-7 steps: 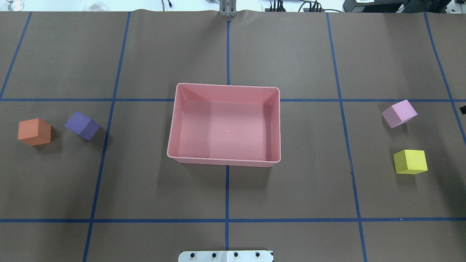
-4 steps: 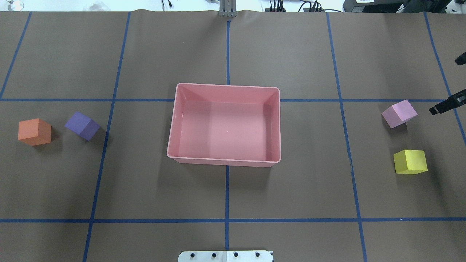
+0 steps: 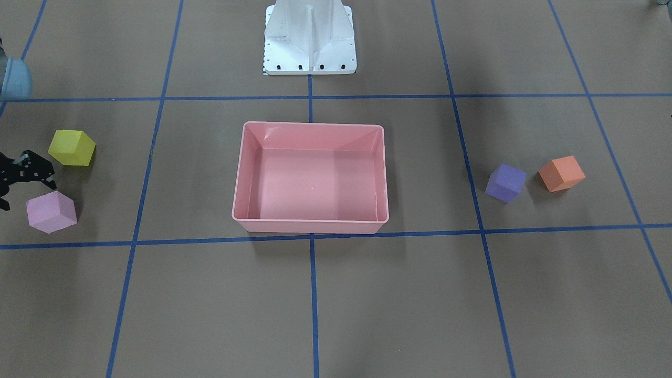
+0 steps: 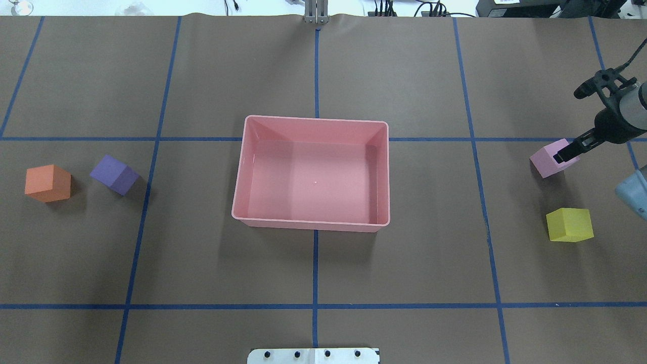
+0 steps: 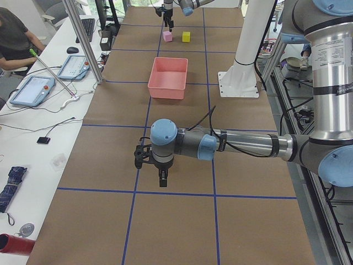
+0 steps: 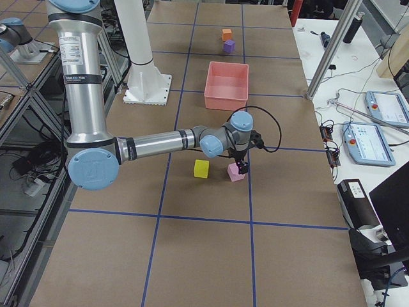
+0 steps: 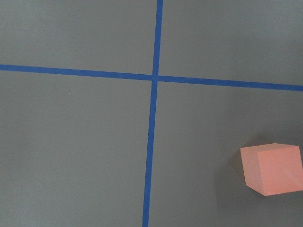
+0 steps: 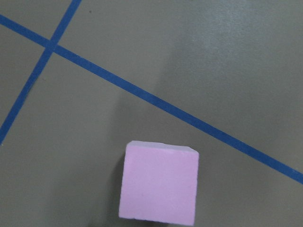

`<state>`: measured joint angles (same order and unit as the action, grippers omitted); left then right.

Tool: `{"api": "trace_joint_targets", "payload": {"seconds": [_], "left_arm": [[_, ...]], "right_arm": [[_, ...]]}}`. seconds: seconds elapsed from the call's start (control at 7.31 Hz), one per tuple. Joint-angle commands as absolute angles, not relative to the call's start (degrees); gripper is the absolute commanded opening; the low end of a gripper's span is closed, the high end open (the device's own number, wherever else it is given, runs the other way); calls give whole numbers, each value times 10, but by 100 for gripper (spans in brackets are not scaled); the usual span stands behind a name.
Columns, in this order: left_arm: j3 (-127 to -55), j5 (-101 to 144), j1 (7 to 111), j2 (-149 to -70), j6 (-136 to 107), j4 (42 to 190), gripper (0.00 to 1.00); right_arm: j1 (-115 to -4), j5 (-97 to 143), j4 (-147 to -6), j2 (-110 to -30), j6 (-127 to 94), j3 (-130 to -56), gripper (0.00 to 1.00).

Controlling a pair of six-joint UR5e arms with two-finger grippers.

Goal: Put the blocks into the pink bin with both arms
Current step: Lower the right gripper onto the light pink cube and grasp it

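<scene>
On the desk (image 4: 404, 273), right of the empty bin (image 4: 311, 221), the pink block (image 4: 551, 159) sits below the right tool (image 4: 573, 123), spread wide (holding nothing). This looks like the approach step; next, lower and close. Left tool (image 5: 161, 179): holding nothing; open or closed, cannot tell.

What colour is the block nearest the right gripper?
The block is light pink; clearest in right wrist view.

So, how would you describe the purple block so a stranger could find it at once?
Start at the pink bin in the middle of the table and go towards the robot's left, where two blocks sit close together. The purple block is the one nearer the bin; its orange neighbour lies farther out.
</scene>
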<state>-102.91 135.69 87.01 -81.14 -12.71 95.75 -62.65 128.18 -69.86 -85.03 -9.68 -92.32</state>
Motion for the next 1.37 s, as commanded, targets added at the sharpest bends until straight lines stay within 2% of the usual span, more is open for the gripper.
{"api": "trace_joint_targets", "payload": {"seconds": [0.0, 0.68, 0.82, 0.96, 1.09, 1.23], "left_arm": [[-1029, 1356, 870, -807, -123, 958, 100], [-1036, 1356, 871, -804, -121, 959, 100], [-1037, 1356, 871, -804, -121, 959, 100], [-1037, 1356, 871, -804, -121, 962, 100], [-1036, 1356, 871, -801, -122, 971, 100], [-1036, 1356, 871, -799, -124, 976, 100]], "right_arm": [[-618, 1274, -699, -835, -99, -898, 99], [-607, 1280, -700, -818, -102, -855, 98], [-605, 1280, -700, -816, -103, -853, 88], [-605, 1280, -700, -815, -103, -854, 59], [-605, 1281, -700, -815, -103, -856, 16], [-606, 1295, -700, -815, -102, -865, 0]]}}
